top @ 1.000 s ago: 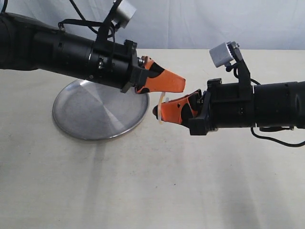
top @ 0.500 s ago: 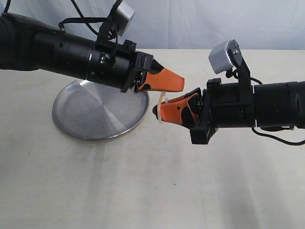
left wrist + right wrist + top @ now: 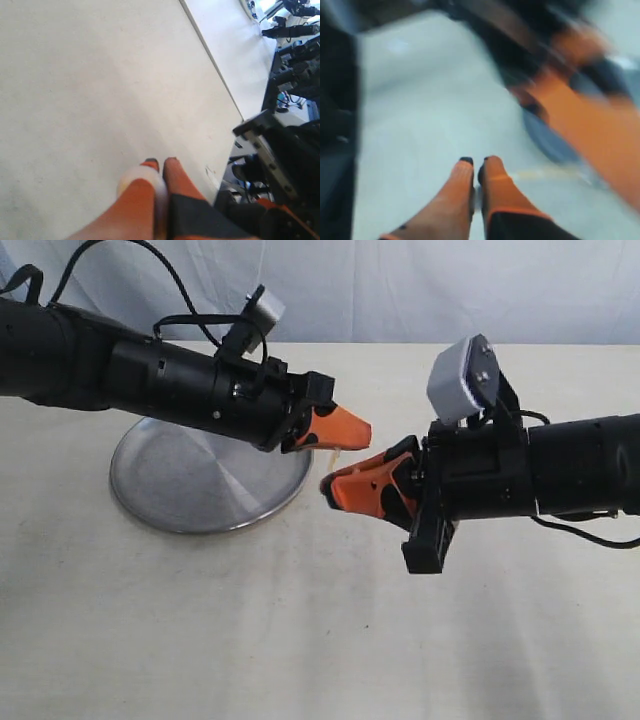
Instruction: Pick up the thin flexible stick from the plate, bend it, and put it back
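Note:
The silver plate [image 3: 190, 485] lies on the table, partly under my left arm, with nothing showing on its bare part. Just past its right rim, in the air, my two orange grippers meet tip to tip. The left gripper [image 3: 366, 430] is above and the right gripper [image 3: 325, 487] just below it. Only a short pale piece of the thin stick [image 3: 336, 453] shows between them. In the left wrist view the jaws [image 3: 160, 162] are closed, with a blurred pale loop of stick [image 3: 124, 181] beside one finger. The right gripper [image 3: 476, 162] is also shut, with a faint pale streak of stick [image 3: 545, 174] beyond it.
The cream table [image 3: 250, 620] stretches wide in front of both arms. A pale backdrop [image 3: 400, 290] rises behind it. The table's far edge [image 3: 210, 55] and dark equipment [image 3: 295, 60] beyond it show in the left wrist view.
Both wrists have rolled, their cameras tilting over. The left gripper has drawn back a little and the stick's visible length between the grippers has shrunk.

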